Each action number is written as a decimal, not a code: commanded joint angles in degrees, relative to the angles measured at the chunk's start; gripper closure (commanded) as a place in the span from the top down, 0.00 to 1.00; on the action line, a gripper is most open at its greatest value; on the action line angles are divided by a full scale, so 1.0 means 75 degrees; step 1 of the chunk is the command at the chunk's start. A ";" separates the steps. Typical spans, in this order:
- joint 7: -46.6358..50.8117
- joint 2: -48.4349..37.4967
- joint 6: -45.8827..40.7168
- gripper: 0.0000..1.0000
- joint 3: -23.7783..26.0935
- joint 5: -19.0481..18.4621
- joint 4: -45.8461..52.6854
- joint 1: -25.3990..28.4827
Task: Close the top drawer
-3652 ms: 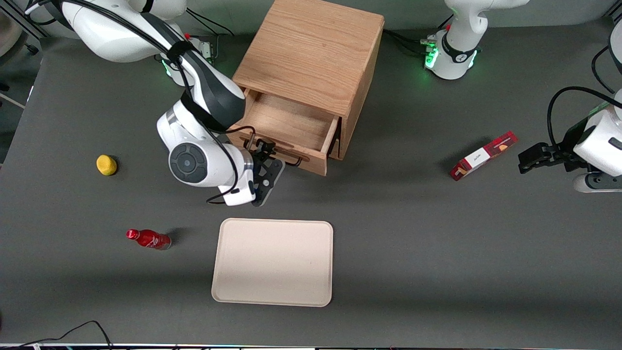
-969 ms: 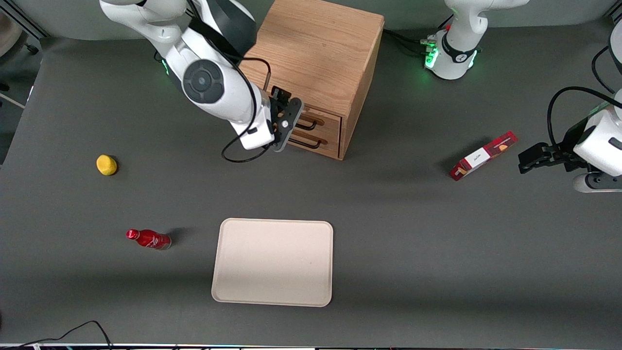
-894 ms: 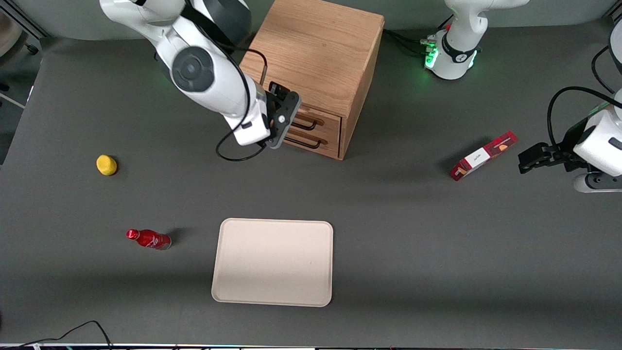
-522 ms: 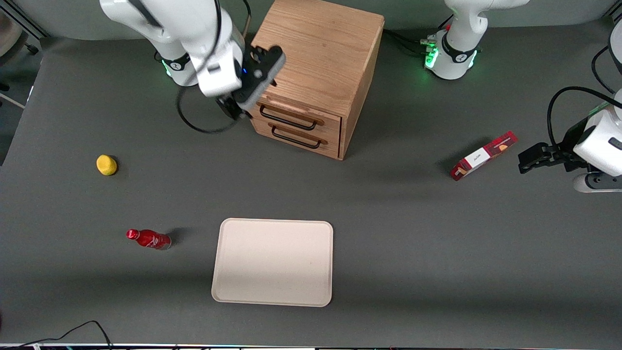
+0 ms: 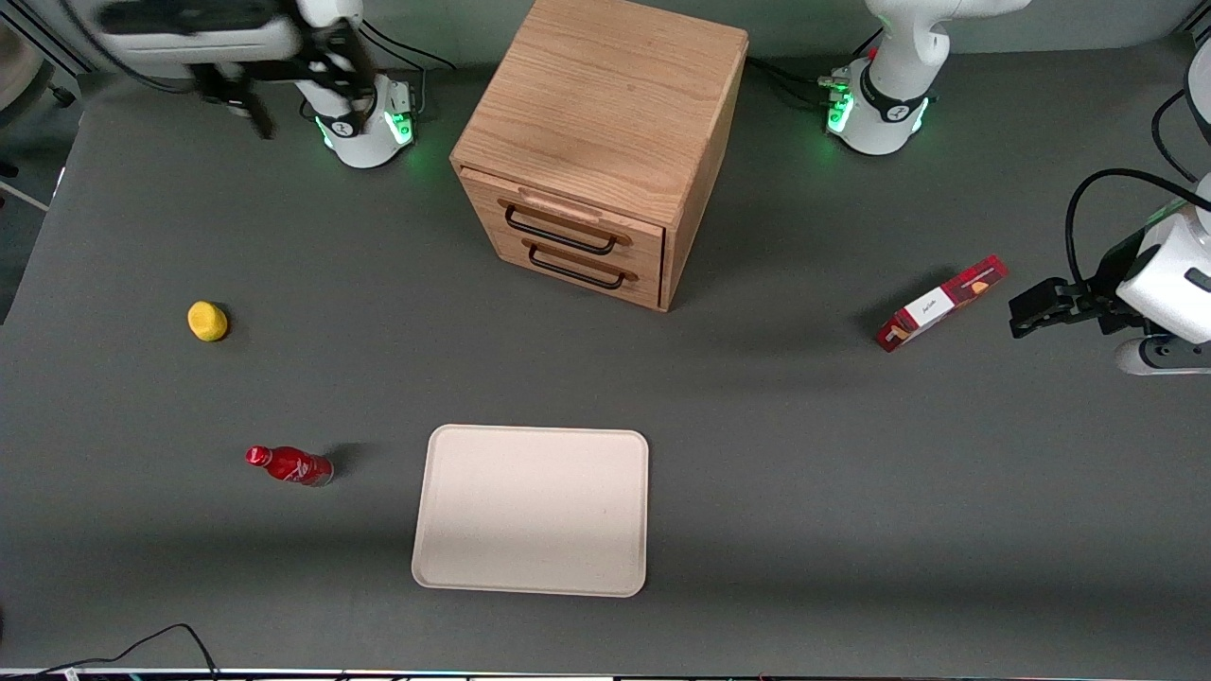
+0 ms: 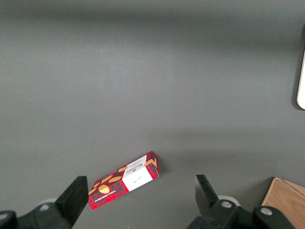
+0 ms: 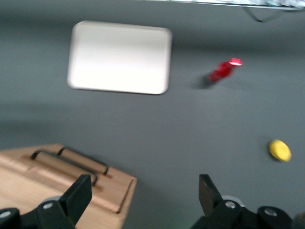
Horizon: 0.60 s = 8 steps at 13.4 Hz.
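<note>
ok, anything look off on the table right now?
Mostly fine. The red bottle stands upright and the box lies askew. Top drawer is shut flush. The hand, open, is raised clear near its arm's base.

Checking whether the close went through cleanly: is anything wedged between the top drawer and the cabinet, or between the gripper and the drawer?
Nothing visible. The top drawer sits flush in the cabinet. The gripper, open and empty, hangs high near the working arm's base, with bare table between.
</note>
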 commanded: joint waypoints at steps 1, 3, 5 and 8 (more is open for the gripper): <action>0.0338 -0.0396 -0.0458 1.00 -0.0714 -0.0171 -0.0173 0.0005; 0.0303 -0.0398 -0.0554 1.00 -0.1438 -0.0160 -0.0150 0.0017; 0.0070 -0.0339 -0.0496 1.00 -0.1980 -0.0183 -0.0149 -0.0006; -0.1428 -0.0234 -0.0414 1.00 -0.2763 -0.0148 -0.0324 -0.0006</action>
